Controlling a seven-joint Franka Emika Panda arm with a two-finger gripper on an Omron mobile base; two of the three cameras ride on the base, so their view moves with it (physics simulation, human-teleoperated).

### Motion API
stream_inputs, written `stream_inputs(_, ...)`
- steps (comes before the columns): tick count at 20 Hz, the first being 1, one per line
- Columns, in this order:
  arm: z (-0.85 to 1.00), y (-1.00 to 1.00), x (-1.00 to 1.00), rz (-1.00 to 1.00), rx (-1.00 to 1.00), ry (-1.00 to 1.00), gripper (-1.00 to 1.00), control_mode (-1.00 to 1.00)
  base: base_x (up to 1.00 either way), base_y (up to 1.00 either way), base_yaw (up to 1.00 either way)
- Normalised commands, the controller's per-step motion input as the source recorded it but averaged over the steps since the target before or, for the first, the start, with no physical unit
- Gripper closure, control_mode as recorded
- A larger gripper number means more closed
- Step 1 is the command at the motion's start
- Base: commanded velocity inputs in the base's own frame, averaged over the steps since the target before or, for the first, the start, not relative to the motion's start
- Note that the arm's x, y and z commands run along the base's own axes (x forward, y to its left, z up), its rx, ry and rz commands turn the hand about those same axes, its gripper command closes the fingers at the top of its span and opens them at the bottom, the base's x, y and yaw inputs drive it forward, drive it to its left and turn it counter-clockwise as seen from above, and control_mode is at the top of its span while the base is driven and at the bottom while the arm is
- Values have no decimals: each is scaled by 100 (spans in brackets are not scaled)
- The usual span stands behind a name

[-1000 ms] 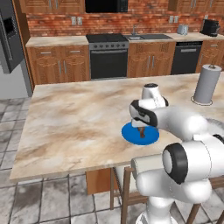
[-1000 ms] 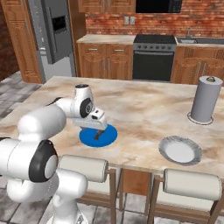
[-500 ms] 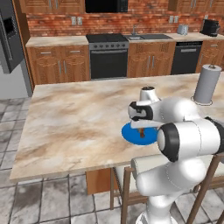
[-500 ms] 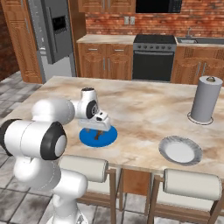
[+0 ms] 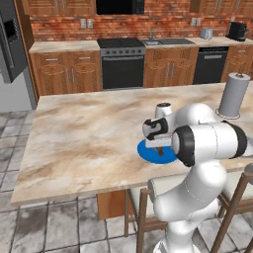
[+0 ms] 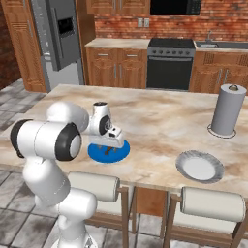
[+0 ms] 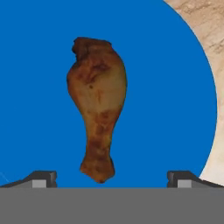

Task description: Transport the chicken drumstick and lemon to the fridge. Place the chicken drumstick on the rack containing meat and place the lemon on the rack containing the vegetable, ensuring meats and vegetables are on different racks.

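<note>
Since the earlier frames the arm has folded in over the blue plate (image 5: 157,152): the large white elbow link now stands higher and beside the wrist, on the near side, in both base views, whereas it lay lower a second ago. The plate, the counter (image 5: 89,138) and the other items have not shifted.

The gripper (image 7: 111,175) hangs low over the blue plate, pointing straight down. Its fingers (image 7: 43,177) stand at full spread, one at each lower corner of the hand view, and hold nothing.

The chicken drumstick (image 7: 97,105) lies flat on the blue plate. In the hand view its thick rounded end is toward the top and the thin bone end toward the bottom, falling between the two fingertips and touching neither. In the base views the drumstick appears as a small dark shape on the plate under the hand (image 6: 110,151).

The plate sits near the front edge of the marble counter. A grey plate (image 6: 199,166) lies further along the same edge, well apart from the blue one. A paper towel roll (image 6: 226,110) stands upright behind the grey plate. The fridge (image 6: 60,41) stands across the room beyond the counter, with its doors shut.
</note>
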Motion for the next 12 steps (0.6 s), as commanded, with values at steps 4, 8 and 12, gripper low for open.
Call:
stream_inputs(4, -16, 0, 26, 0, 0, 0, -100, -100, 0, 0, 0)
stream_inputs(8, -4, 0, 41, 0, 0, 0, -100, -100, 0, 0, 0)
stream_inputs(12, -5, 0, 40, 0, 0, 0, -100, -100, 0, 0, 0)
